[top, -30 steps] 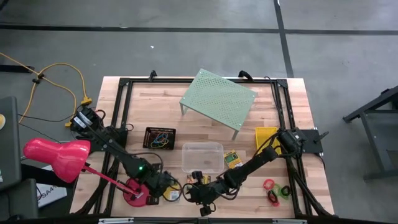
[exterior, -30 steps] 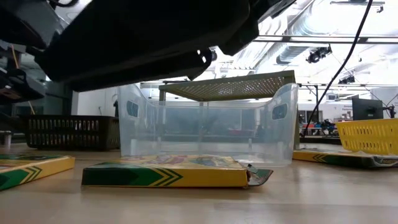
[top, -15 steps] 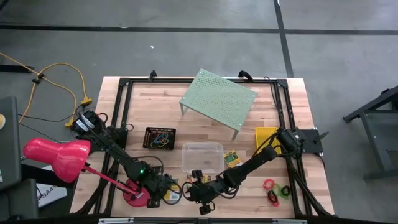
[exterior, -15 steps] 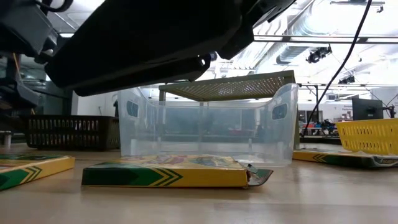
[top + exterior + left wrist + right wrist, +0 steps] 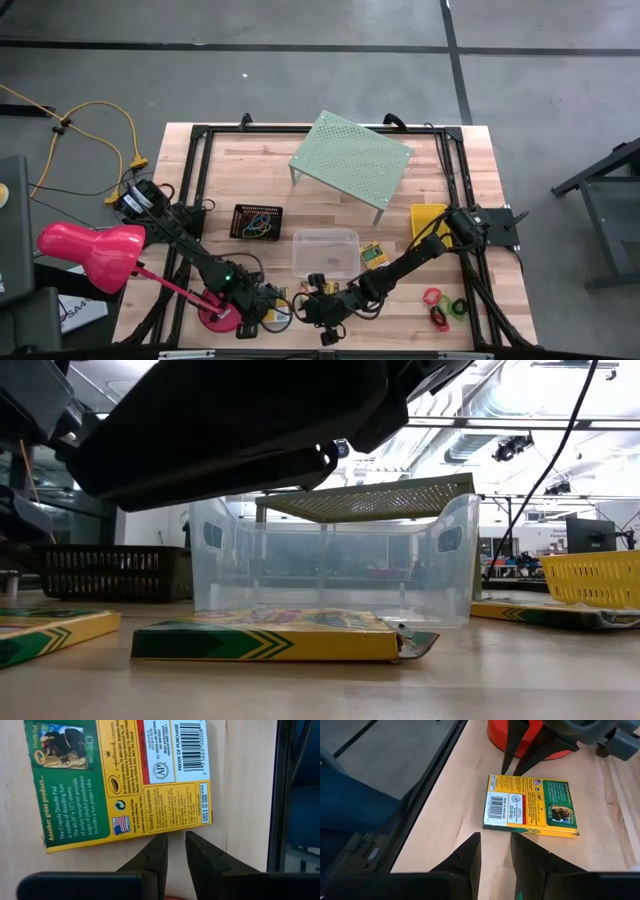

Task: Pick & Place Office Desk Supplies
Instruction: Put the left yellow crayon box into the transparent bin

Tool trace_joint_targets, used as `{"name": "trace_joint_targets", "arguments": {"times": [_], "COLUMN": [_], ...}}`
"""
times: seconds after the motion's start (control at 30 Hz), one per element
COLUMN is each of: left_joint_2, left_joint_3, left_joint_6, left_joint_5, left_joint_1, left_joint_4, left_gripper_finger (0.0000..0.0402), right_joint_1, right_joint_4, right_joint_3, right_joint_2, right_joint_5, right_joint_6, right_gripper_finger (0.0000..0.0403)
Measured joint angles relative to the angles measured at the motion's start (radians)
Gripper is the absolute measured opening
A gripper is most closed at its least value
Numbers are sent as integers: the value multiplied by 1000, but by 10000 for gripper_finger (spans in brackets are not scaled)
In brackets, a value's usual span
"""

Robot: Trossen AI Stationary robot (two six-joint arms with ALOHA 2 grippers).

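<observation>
A green-and-yellow card box [image 5: 125, 775] lies flat on the table, back face up, next to the lamp's red base [image 5: 530, 735]. It also shows in the high view [image 5: 277, 316] and the right wrist view [image 5: 530, 805]. My left gripper [image 5: 176, 836] points steeply down with a narrow gap and nothing between its fingers. My right gripper [image 5: 492, 840] hovers open and empty just right of that box [image 5: 305, 305]. More boxes lie before the clear tub [image 5: 265, 640] and right of it [image 5: 372, 257]. The red, green and black rings [image 5: 440, 305] lie at the near right. My left gripper comes slanting down from the lamp's side. Its fingertips [image 5: 512, 750] stand at the box's long edge [image 5: 175, 822], near the barcode end. I cannot tell whether they touch the box.
The clear tub [image 5: 325, 250] stands mid-table. A black mesh tray [image 5: 257, 222] with coloured rubber bands is to its left and a yellow basket [image 5: 428, 222] to its right. A pale green perforated shelf [image 5: 350, 160] stands at the back. The pink lamp [image 5: 90, 255] leans over the left edge.
My left gripper has sunk a little toward the card box by the lamp's base, its finger gap unchanged. The right arm and the boxes have kept still.
</observation>
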State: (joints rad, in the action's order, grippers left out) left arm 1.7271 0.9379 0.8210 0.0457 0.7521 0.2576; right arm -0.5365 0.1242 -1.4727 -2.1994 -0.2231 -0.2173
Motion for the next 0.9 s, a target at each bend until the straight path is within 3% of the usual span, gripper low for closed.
{"name": "trace_joint_targets", "arguments": {"times": [0.6, 0.9], "left_joint_2": [0, -2], "left_joint_3": [1, 1], "left_joint_6": [-13, -35], "left_joint_5": [-45, -51], "left_joint_1": [0, 0], "left_joint_4": [26, 41], "left_gripper_finger": [63, 63], "right_joint_1": [6, -1], "right_joint_4": [57, 53], "right_joint_3": [1, 0], "right_joint_2": [-56, -62], "right_joint_5": [30, -14], "right_joint_6": [4, 14], "right_gripper_finger": [94, 94]}}
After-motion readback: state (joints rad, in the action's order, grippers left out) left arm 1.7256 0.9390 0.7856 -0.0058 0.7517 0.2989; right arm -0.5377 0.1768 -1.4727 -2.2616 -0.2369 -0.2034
